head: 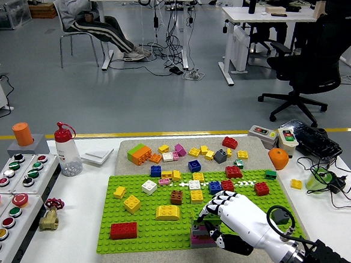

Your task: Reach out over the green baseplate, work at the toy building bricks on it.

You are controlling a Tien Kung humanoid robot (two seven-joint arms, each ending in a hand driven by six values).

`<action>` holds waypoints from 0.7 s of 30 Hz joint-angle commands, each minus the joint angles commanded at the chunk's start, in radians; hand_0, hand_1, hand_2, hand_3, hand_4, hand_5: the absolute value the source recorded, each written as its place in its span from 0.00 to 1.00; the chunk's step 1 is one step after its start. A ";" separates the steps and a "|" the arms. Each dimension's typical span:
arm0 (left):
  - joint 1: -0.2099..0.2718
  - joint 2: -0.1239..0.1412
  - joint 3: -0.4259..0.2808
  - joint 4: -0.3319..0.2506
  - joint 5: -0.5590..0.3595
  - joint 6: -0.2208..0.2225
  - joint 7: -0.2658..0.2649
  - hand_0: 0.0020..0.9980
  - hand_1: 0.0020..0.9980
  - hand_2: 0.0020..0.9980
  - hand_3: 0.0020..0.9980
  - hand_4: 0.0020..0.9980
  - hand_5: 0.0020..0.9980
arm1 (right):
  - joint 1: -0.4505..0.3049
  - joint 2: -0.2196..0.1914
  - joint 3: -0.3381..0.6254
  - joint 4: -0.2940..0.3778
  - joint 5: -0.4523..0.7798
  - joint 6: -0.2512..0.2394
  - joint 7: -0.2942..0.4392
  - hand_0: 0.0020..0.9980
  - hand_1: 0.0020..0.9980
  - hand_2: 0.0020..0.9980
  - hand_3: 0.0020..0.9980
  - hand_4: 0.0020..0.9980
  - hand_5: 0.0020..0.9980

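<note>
Fingers (pixel 209 211) of our right hand (pixel 233 217), jointed white shells with black knuckles, curl down around a small brick stack (pixel 202 234) at the near edge of the green baseplate (pixel 151 226); the stack shows magenta at its base with a green brick under our fingertips. We see the studded baseplate lying on a beige mat (pixel 132 148) on the white worktop (pixel 75 233). Just left of the stack, glossy blocks sit on the studs: a red brick (pixel 123 230), a rounded yellow brick (pixel 168 212) and a brown brick (pixel 176 196). At the left edge we have a panel of coloured push buttons (pixel 11 192) and a brass valve (pixel 50 215) with a red handwheel. Farther back, loose bricks scatter over the mat, among them an orange-and-green block (pixel 139 153). A clear plastic bottle (pixel 67 150) with a red cap stands left of the mat; we cannot tell its contents.
</note>
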 joint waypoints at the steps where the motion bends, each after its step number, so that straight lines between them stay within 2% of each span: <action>1: 0.000 0.000 0.000 0.000 0.000 0.000 0.000 0.63 0.60 0.61 0.42 0.31 0.95 | 0.000 0.000 -0.001 -0.001 0.000 0.001 -0.001 0.73 0.65 0.61 0.57 0.34 0.18; 21: 0.005 -0.001 -0.001 -0.001 0.005 -0.002 0.003 0.63 0.60 0.61 0.42 0.31 0.95 | -0.009 0.005 -0.009 -0.013 -0.003 0.004 -0.003 0.73 0.65 0.61 0.57 0.34 0.17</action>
